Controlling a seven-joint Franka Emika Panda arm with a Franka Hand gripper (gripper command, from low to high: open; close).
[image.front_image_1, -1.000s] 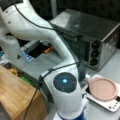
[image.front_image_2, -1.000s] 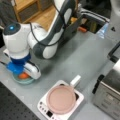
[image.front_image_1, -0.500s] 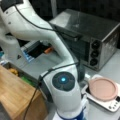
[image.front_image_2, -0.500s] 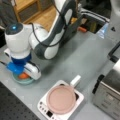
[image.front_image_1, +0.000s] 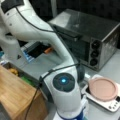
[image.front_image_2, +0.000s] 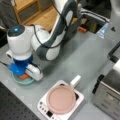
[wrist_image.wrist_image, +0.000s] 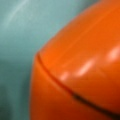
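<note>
Gripper (image.front_image_2: 22, 74), lowered since a second ago onto glossy orange rounded object (image.front_image_2: 24, 76) in teal round dish (image.front_image_2: 23, 80), at pink pan's (image.front_image_2: 61, 99) nine o'clock; jaws almost fully open, closing.

one orange object (image.front_image_2: 24, 76), one teal plate (image.front_image_2: 23, 81), one pan (image.front_image_2: 61, 99), one oven (image.front_image_1: 88, 37)

The white arm (image.front_image_1: 37, 37) bends down from the top left, its wrist with a blue light (image.front_image_1: 63, 81) at the bottom centre. The gripper is out of sight below the frame. A toaster oven (image.front_image_1: 92, 40) stands behind, a pink pan (image.front_image_1: 103, 88) on a cooker (image.front_image_1: 110, 106) sits right, and a wooden box (image.front_image_1: 17, 95) sits left.
</note>
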